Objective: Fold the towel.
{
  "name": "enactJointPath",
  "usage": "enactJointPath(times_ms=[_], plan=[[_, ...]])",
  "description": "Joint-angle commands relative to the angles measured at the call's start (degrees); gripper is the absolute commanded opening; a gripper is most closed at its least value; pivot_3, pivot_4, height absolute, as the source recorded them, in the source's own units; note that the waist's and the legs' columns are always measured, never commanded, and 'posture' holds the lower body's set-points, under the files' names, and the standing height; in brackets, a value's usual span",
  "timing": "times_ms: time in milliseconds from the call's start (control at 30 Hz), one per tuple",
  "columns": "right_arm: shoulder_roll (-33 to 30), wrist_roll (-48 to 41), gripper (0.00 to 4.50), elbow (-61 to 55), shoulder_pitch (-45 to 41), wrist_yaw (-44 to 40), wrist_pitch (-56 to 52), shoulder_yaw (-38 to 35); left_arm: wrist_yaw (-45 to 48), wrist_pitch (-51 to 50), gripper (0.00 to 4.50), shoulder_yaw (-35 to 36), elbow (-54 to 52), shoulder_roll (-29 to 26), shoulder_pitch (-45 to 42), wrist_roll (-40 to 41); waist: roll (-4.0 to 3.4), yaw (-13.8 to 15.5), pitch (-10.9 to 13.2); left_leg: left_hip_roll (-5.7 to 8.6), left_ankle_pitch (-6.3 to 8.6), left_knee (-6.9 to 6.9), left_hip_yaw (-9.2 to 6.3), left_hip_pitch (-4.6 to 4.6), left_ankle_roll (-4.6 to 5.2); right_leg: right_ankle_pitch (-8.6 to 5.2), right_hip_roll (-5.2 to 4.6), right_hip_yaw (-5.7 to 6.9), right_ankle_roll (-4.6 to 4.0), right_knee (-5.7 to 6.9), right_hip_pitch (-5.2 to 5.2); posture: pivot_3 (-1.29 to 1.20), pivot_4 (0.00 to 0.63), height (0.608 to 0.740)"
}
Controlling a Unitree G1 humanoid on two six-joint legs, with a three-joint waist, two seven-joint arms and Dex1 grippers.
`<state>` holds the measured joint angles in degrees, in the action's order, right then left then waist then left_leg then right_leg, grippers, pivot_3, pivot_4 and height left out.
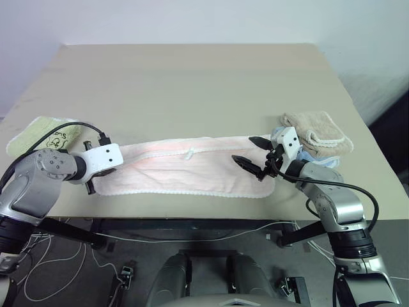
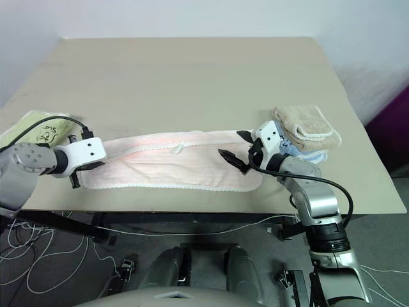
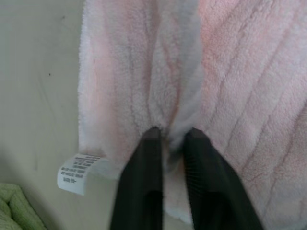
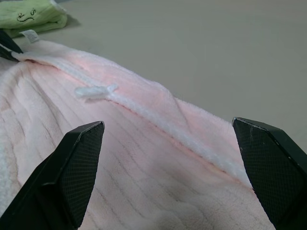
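Note:
The pale pink towel [image 1: 192,169] lies stretched out lengthwise along the table's near edge, with white scalloped trim and a small white loop tag [image 4: 95,91] on its far edge. My left gripper [image 3: 170,134] is at the towel's left end, shut on a pinched ridge of the pink cloth. A white care label [image 3: 76,171] sticks out beside that end. My right gripper [image 1: 244,149] hovers just over the towel's right end, open wide, with nothing between its fingers [image 4: 79,158].
A light green folded towel [image 1: 45,135] lies just beyond the left gripper at the table's left edge. A beige folded towel [image 1: 319,131] sits on a light blue one [image 1: 316,158] right behind the right gripper. The table [image 1: 192,83] stretches away beyond the towel.

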<state>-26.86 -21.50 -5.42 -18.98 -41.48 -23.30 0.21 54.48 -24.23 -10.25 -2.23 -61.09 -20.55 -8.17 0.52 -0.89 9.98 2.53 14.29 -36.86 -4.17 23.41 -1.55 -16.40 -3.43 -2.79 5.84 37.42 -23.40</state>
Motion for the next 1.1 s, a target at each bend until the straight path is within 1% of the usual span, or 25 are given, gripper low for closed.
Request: enactJointPath(times_ms=[33, 133, 267, 400, 467, 533, 633, 833, 1100], plan=[[-0.2, -0.23, 4.5, -2.22, -1.38, -0.35, 1.15, -0.76, -0.04, 1.2, 0.02, 2.21, -0.55, -0.27, -0.47, 0.03, 0.0, -0.01, 0.0, 0.0, 0.0, 0.0, 0.0, 0.0, 0.0, 0.0, 0.0, 0.0, 0.0, 0.0, 0.0, 0.0, 0.15, 0.74], [-1.78, 1.09, 4.5, -2.69, -2.18, -1.69, 1.9, 0.12, 0.16, 1.66, 0.02, 4.17, -1.15, -0.08, 0.19, 1.83, 0.0, -0.01, 0.0, 0.0, 0.0, 0.0, 0.0, 0.0, 0.0, 0.0, 0.0, 0.0, 0.0, 0.0, 0.0, 0.0, 0.15, 0.74], [-6.45, 4.79, 4.5, -1.73, -4.34, -4.98, 5.23, 1.38, -0.53, 2.63, 0.02, 7.45, -1.14, 0.82, 1.02, 4.34, 0.0, 0.08, 0.0, 0.0, 0.0, -0.02, 0.0, 0.01, 0.01, 0.0, -0.01, 0.01, 0.0, 0.0, -0.01, 0.0, 0.15, 0.74], [-11.06, 9.28, 4.5, 0.92, -6.63, -8.91, 10.27, 3.55, -3.61, 4.01, 0.02, 11.9, 0.01, 2.83, 1.22, 6.32, 0.0, 0.03, 0.0, 0.0, 0.01, -0.04, 0.0, 0.01, 0.01, 0.0, -0.03, 0.01, 0.0, 0.0, 0.0, 0.0, 0.15, 0.74], [-13.01, 12.58, 4.5, 3.78, -7.97, -10.56, 14.17, 5.18, -5.3, 4.81, 0.02, 15.05, -0.13, 3.99, 1.25, 7.76, 0.03, 0.01, 0.01, -0.03, 0.01, -0.05, 0.0, 0.01, 0.01, 0.0, -0.04, 0.01, 0.0, 0.0, 0.0, 0.0, 0.15, 0.74], [-14.33, 16.12, 4.5, 7.1, -8.9, -11.44, 18.61, 6.92, -6.54, 5.13, 0.02, 16.26, -0.09, 4.52, 1.33, 8.0, 0.03, 0.01, 0.01, -0.03, 0.01, -0.07, 0.0, 0.01, 0.02, 0.0, -0.05, 0.01, 0.0, 0.01, 0.0, 0.0, 0.15, 0.74], [-14.75, 22.28, 4.5, 13.73, -11.25, -9.83, 25.4, 9.56, -7.31, 5.49, 0.02, 16.22, -0.45, 4.75, 1.32, 7.75, 0.03, -0.01, 0.01, -0.03, 0.01, -0.09, 0.02, 0.0, 0.02, 0.0, -0.05, 0.01, 0.0, 0.01, 0.01, 0.0, 0.15, 0.74], [-14.81, 30.83, 4.5, 23.92, -15.56, -4.97, 35.34, 11.98, -7.55, 5.56, 0.02, 16.75, -1.49, 4.49, 2.45, 8.09, 0.02, -0.08, 0.01, -0.03, 0.01, -0.09, 0.04, 0.02, 0.01, 0.0, -0.03, -0.01, 0.0, 0.03, -0.03, 0.0, 0.15, 0.74], [-14.78, 36.06, 4.5, 31.49, -18.23, -0.47, 41.59, 12.31, -7.38, 5.11, 0.02, 17.29, -3.24, 4.35, 4.61, 8.41, 0.02, -0.04, 0.01, -0.02, 0.01, -0.09, 0.05, 0.02, 0.01, 0.0, -0.04, -0.03, 0.0, 0.03, -0.02, 0.0, 0.15, 0.74]])
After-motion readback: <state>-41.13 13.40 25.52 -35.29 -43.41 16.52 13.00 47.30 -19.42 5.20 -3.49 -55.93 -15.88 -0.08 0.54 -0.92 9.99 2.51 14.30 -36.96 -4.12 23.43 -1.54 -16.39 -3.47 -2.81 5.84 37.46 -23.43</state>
